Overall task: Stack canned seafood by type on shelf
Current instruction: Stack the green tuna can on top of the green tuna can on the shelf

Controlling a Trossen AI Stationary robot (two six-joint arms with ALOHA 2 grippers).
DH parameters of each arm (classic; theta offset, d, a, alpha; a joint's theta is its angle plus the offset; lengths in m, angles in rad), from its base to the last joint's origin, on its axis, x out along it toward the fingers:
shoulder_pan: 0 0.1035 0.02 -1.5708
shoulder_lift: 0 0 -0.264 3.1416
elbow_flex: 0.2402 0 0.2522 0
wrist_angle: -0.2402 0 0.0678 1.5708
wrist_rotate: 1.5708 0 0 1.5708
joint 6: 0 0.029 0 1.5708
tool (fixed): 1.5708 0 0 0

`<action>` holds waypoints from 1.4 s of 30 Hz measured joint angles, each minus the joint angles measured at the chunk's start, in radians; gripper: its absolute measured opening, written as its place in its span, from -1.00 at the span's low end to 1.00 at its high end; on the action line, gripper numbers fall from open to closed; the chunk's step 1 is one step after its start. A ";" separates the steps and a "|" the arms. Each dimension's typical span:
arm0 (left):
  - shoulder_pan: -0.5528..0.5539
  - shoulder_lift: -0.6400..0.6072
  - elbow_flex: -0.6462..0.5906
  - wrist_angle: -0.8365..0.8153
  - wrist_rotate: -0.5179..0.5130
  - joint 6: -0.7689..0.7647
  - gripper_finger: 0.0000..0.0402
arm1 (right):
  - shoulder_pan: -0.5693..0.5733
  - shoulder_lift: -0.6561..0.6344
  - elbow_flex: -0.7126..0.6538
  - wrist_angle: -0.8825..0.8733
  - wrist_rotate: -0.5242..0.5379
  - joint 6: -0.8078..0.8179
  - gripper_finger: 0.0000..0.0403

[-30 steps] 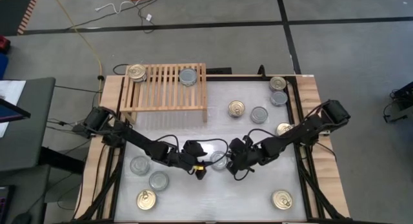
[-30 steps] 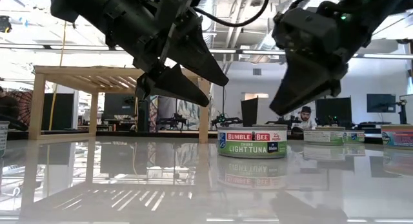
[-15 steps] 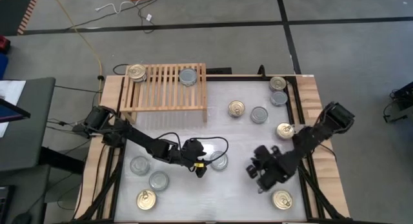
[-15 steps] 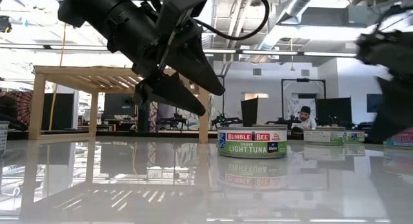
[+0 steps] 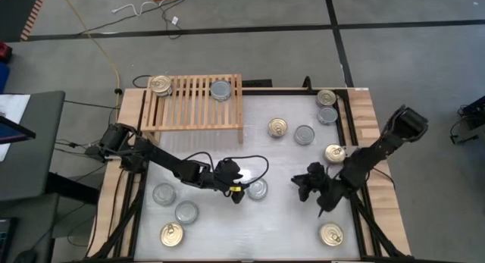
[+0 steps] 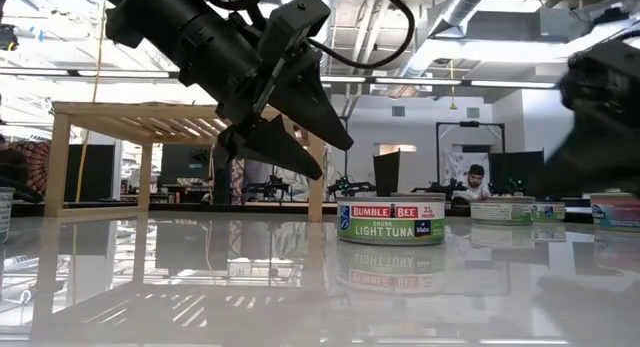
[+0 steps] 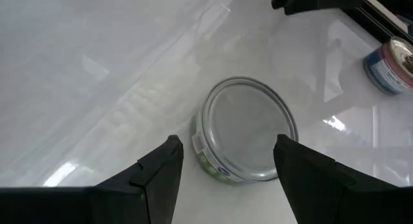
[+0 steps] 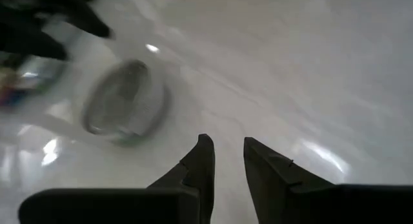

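White table (image 5: 280, 233) — left hand (image 7: 226, 161) over tin (image 7: 248, 129).

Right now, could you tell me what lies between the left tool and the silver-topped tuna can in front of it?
Nothing: the left wrist view shows only bare white tabletop between the open left tool and the tuna can, which sits just ahead, untouched.

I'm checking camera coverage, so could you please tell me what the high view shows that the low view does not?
Only the high view shows the two cans on the shelf, a gold-topped can and a silver-topped can, plus the whole right hand over bare table, holding nothing.

Only the low view shows the tuna label and a person in the room behind.

Both show the left hand, open and empty beside the silver-topped tuna can, and the shelf.
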 joint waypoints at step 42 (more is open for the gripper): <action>-0.002 0.000 0.000 -0.006 -0.010 -0.023 0.15 | -0.144 0.518 0.310 0.383 -0.095 -0.109 -0.46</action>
